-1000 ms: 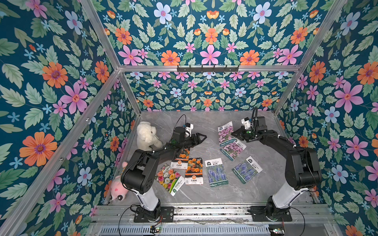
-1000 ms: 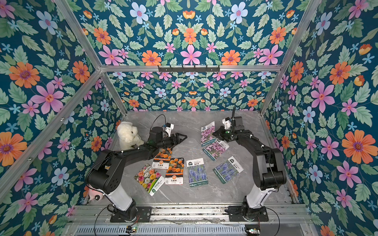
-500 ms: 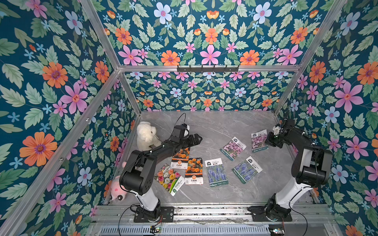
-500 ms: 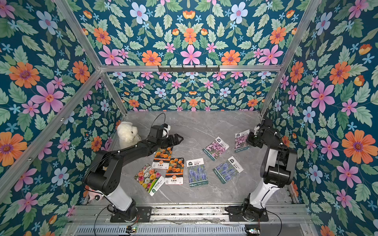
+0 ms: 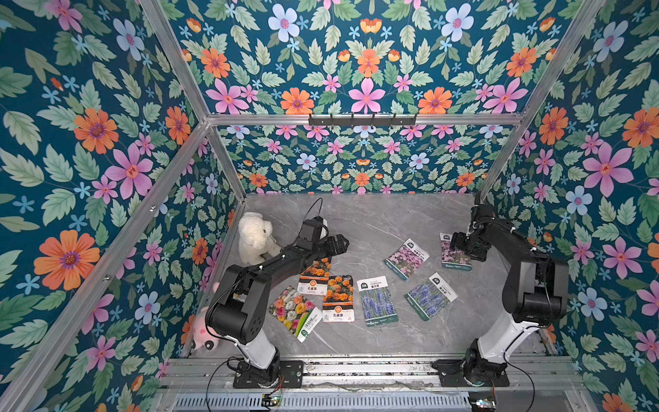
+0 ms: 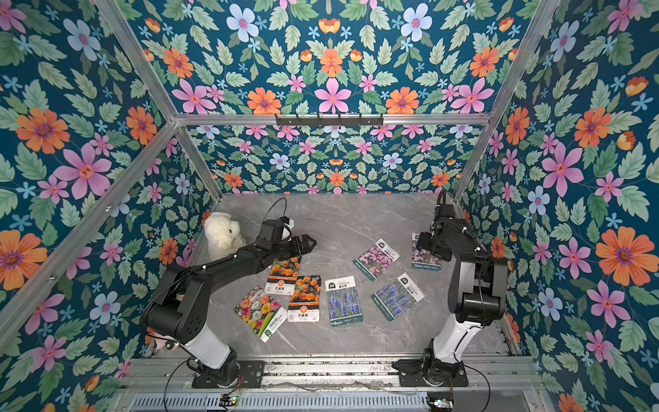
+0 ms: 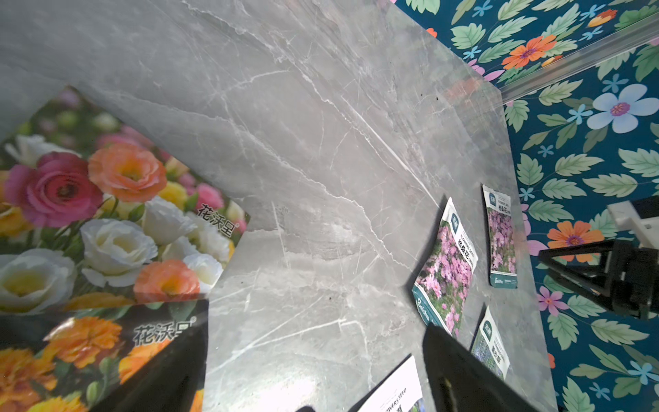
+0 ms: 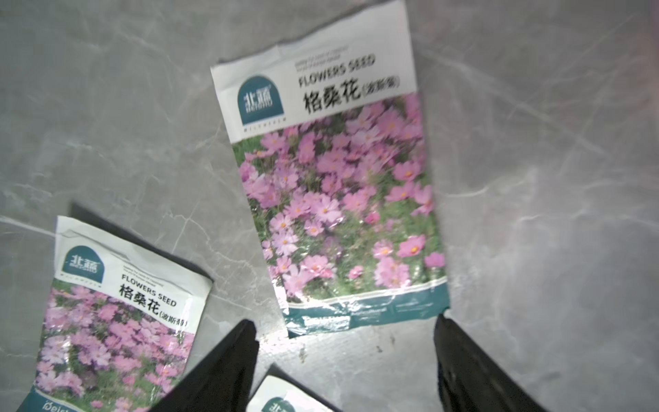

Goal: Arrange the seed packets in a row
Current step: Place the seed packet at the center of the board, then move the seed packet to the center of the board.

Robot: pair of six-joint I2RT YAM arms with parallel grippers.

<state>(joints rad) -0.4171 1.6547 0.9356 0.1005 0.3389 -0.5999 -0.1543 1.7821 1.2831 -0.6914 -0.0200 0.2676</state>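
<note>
Seven seed packets (image 5: 338,299) are lying flat on the grey surface (image 5: 374,221) in both top views. The left wrist view alone is showing a multicolour packet (image 7: 107,214) close under the camera, its edge touching a marigold packet (image 7: 71,356); whether it is the front multicolour packet (image 5: 294,314) cannot be told. The right wrist view alone is showing the right fingers (image 8: 221,367) standing wide apart and holding nothing, at the bottom end of the far-right pink packet (image 8: 335,185), with one tip just at its corner. The left fingers (image 7: 463,374) are likewise standing wide and empty. That pink packet is lying near the right wall, its long axis running front to back and its label end toward the back wall. The second pink packet (image 5: 406,258) and one lavender packet (image 5: 429,296) are lying diagonally. Bare surface is lying open at the back centre and along the front edge. The white plush toy (image 5: 255,237) is sitting by the left wall.
</note>
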